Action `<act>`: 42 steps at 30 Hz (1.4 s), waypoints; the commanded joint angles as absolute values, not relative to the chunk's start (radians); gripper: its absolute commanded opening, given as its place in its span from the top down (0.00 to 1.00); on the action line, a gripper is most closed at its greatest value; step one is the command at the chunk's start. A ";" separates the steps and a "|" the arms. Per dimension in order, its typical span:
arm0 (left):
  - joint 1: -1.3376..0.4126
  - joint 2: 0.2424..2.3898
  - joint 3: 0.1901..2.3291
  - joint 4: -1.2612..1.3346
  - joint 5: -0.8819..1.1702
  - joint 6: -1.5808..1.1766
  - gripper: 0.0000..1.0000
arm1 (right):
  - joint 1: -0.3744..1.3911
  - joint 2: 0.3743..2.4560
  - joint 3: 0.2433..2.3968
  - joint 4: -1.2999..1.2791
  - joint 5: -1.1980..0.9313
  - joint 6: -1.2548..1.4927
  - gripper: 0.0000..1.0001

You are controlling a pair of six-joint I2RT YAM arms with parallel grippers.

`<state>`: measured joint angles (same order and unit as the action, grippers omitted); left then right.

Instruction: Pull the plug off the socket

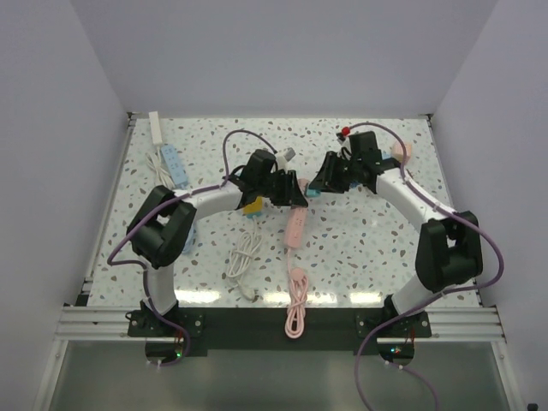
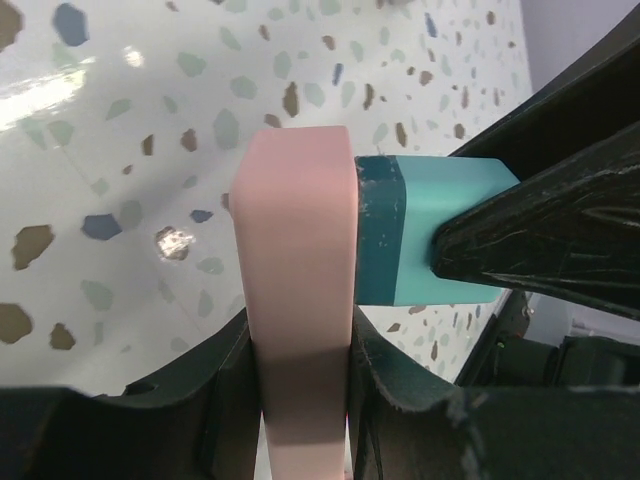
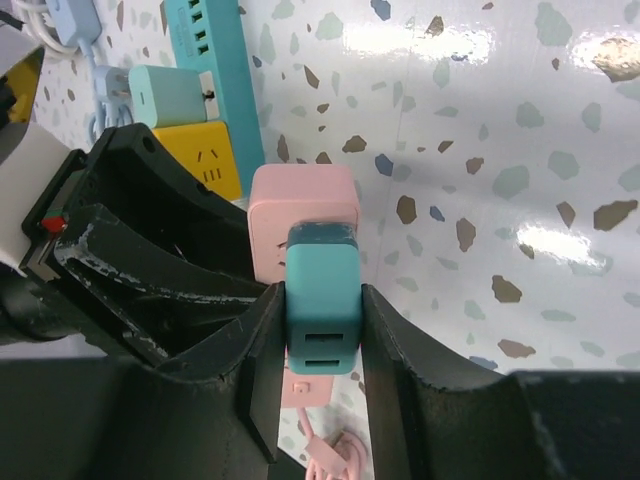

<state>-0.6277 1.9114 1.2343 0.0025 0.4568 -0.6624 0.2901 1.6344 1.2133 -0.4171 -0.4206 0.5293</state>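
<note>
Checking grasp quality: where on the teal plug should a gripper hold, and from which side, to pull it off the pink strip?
Grip the teal plug by its two flat side faces, coming from the end away from the pink strip; its blocky body stands clear of the strip's face. The right gripper is shut on it this way.

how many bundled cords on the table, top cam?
3: white cord left of centre near the front; pink cord at the near edge; second white cord far left beside the light-blue strip. The arms may hide more.
</note>
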 commanded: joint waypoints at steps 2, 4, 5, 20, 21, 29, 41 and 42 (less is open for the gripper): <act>-0.595 1.893 1.189 0.149 0.511 -0.686 1.00 | 0.214 1.450 1.189 -0.477 -0.523 0.514 1.00; -0.572 1.893 1.160 0.163 0.514 -0.692 1.00 | 0.184 1.392 1.164 -0.504 -0.564 0.512 1.00; -0.566 1.894 1.154 0.166 0.514 -0.692 1.00 | 0.172 1.373 1.157 -0.514 -0.566 0.500 1.00; -0.564 1.944 1.269 0.103 0.511 -0.680 1.00 | 0.155 1.244 1.164 -0.634 -0.334 0.477 1.00; -0.572 1.945 1.275 0.103 0.506 -0.683 1.00 | 0.156 1.244 1.152 -0.612 -0.340 0.494 1.00; -0.604 1.986 1.370 0.052 0.437 -0.718 1.00 | 0.163 1.198 1.091 -0.581 -0.267 0.549 1.00; -0.607 1.814 1.446 0.057 0.534 -0.750 1.00 | 0.017 1.385 1.215 -0.644 0.261 0.672 1.00; -0.604 1.793 1.456 0.039 0.535 -0.747 1.00 | 0.009 1.429 1.250 -0.643 0.288 0.676 1.00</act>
